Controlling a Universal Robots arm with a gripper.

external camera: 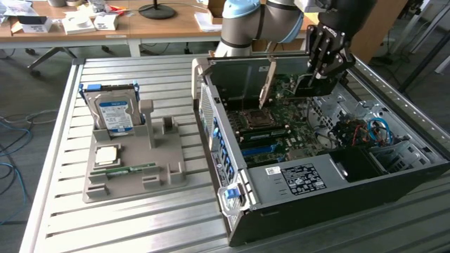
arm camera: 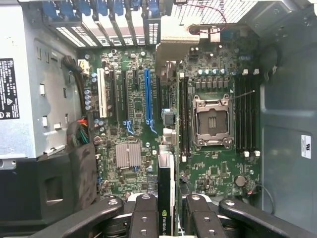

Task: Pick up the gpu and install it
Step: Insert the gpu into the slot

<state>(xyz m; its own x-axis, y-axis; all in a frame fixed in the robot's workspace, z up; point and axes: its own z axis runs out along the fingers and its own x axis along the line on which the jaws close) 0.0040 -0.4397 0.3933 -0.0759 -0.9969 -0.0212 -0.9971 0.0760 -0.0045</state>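
From the exterior view's left: the tray [external camera: 134, 187] stands well apart from the open case [external camera: 338, 211]; inside the case the gpu [external camera: 266, 84] stands on edge, and the gripper [external camera: 314, 87] hangs over the board at its right. In the wrist view the jaws pinch the gpu edge-on between them; its long axis runs parallel to the blue slot [arm camera: 147, 99] — just beside it, with the socket [arm camera: 212, 121] on the other side; seated or not, I cannot tell.
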